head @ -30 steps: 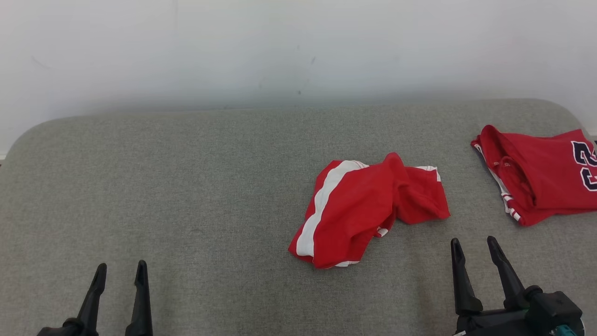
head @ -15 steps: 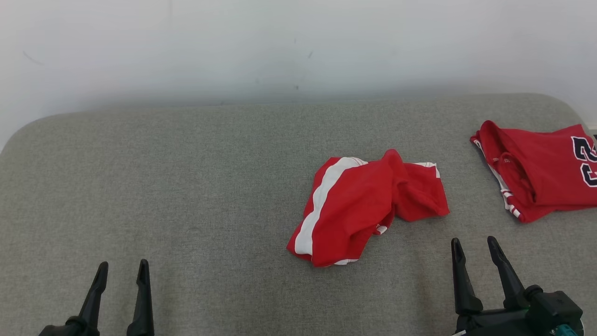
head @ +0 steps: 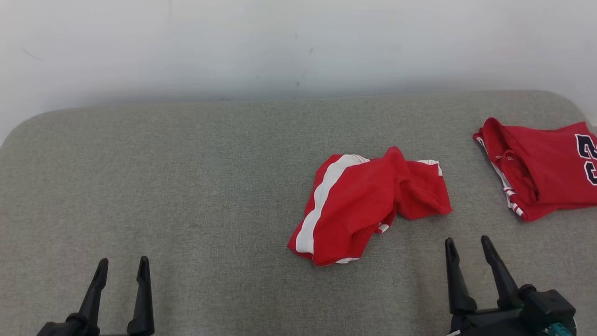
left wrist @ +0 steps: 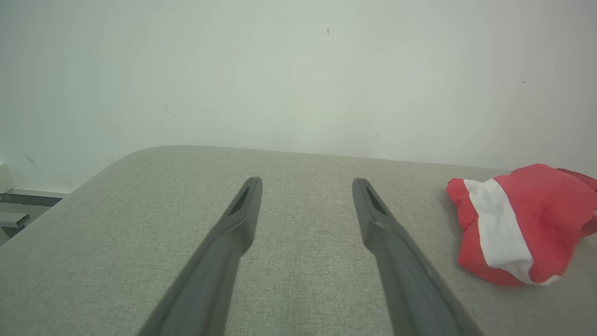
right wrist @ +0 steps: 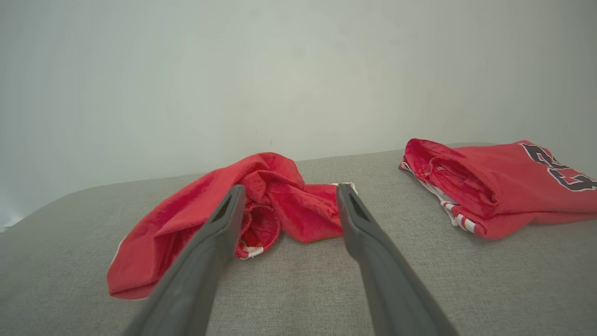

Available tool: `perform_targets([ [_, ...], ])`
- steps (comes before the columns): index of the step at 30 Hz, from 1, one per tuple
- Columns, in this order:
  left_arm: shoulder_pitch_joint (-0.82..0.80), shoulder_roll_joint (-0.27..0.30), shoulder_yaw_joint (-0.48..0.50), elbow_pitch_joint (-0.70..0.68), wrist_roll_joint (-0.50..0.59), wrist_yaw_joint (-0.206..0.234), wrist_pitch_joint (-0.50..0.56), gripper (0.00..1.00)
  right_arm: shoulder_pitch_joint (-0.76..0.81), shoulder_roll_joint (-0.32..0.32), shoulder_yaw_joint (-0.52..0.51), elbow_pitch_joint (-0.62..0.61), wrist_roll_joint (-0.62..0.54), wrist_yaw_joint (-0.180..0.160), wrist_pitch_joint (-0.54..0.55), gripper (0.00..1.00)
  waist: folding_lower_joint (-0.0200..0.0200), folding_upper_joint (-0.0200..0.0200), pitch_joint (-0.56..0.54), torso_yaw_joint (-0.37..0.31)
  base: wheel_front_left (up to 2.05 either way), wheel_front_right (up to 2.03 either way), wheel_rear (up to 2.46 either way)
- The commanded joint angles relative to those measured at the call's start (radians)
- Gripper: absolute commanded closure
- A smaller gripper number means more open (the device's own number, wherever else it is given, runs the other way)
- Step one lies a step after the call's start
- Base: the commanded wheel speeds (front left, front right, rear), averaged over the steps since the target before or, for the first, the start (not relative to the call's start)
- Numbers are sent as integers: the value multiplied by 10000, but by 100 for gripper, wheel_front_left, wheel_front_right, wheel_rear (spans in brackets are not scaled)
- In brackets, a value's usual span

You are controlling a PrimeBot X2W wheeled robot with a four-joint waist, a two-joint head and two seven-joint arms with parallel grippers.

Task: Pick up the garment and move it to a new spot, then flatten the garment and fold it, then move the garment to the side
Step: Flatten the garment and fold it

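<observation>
- The crumpled red garment (head: 368, 205), with a white stripe along one side, lies right of centre on the grey fabric surface (head: 186, 186), about midway between the far and near edges, and nothing touches it.
- The right hand (head: 467, 240) hovers by the near edge, just short of the garment's right part, its fingers spread wide and empty.
- The left hand (head: 123, 260) is also wide and empty, near the near-left corner and well apart from the cloth.
- A folded red jersey (head: 541, 168) with dark numerals lies at the right edge. It looks finished, so the crumpled piece is probably the one to pick up.
- A pinch on the bunched ridge may catch only one layer, so the cloth could trail or slip out on the lift.
- Fingertips driven too low could snag the surface's own fabric together with the garment.
- Carrying the garment rightward could drag it over the jersey and undo that fold; the bare left half looks the safer spot.
</observation>
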Motion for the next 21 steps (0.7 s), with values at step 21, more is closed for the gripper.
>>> perform_targets([
  [21, -735, 45, -438, 176, -118, 15, -5, 0, -2516, -304, 2680, 3960, 628, -28, -5, 0, -1, -1, 804, 1076, 0, 0, 0],
])
